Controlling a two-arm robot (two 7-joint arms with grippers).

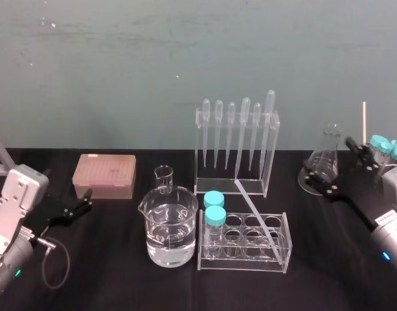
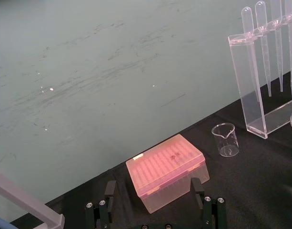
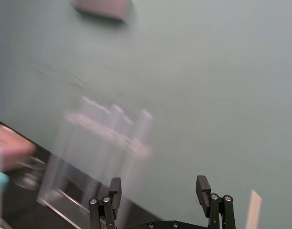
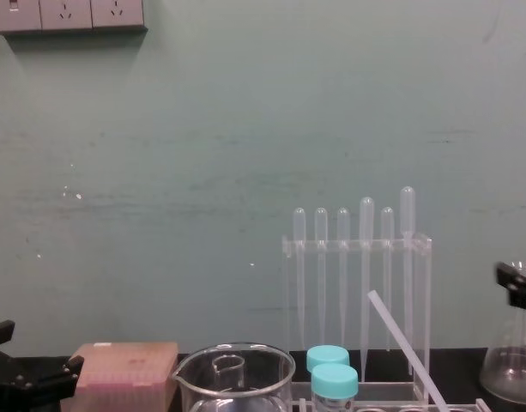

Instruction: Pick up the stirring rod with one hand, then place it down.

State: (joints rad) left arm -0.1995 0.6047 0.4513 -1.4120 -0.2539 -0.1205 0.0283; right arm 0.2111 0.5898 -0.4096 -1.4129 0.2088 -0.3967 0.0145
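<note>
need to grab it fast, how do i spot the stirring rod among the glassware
Find the clear pipette rack standing mid-table, with the test tube rack just in front. The stirring rod slants from the first's base across the second. Unlike the upright pipettes, it is bulbless and evenly thin.

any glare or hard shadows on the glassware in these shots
Head view: small bright glints on the water beaker rim and the tube rack, no hard shadows on the black table. Left wrist view: the white patch on the pink box lid is a label, not glare. Chest view: even light, pipettes pale against the wall.
</note>
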